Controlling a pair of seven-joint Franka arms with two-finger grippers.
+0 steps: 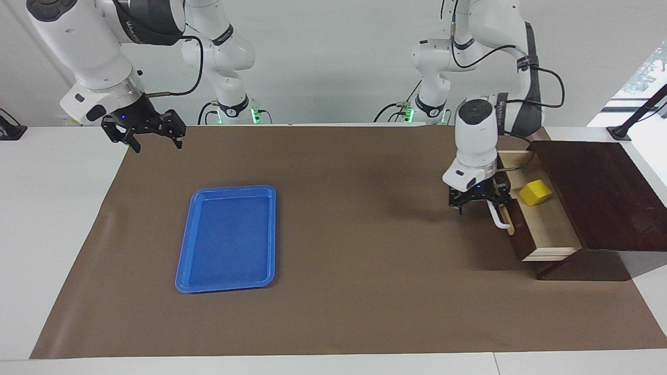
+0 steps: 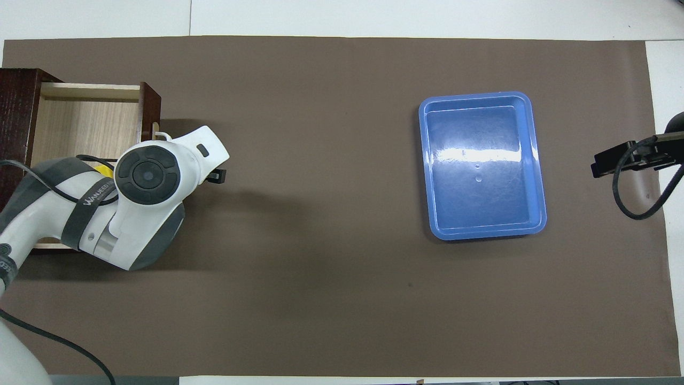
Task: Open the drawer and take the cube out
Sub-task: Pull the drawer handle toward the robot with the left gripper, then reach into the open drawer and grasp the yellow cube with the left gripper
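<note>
The drawer [image 1: 552,229] stands pulled out of the dark wooden box [image 1: 594,192] at the left arm's end of the table. The yellow cube [image 1: 535,192] lies in the drawer's pale tray. In the overhead view the drawer [image 2: 85,117] shows, but only a sliver of the cube [image 2: 105,170] is seen beside the arm. My left gripper [image 1: 477,208] hangs low in front of the drawer, at the end of the white loop handle [image 1: 498,217] nearer the robots; its fingers look open. My right gripper [image 1: 156,146] waits open, raised over the right arm's end of the table.
A flat blue plastic tray [image 1: 226,239] lies on the brown mat toward the right arm's end; it also shows in the overhead view [image 2: 481,166]. A black clamp [image 1: 633,122] stands at the table corner by the box.
</note>
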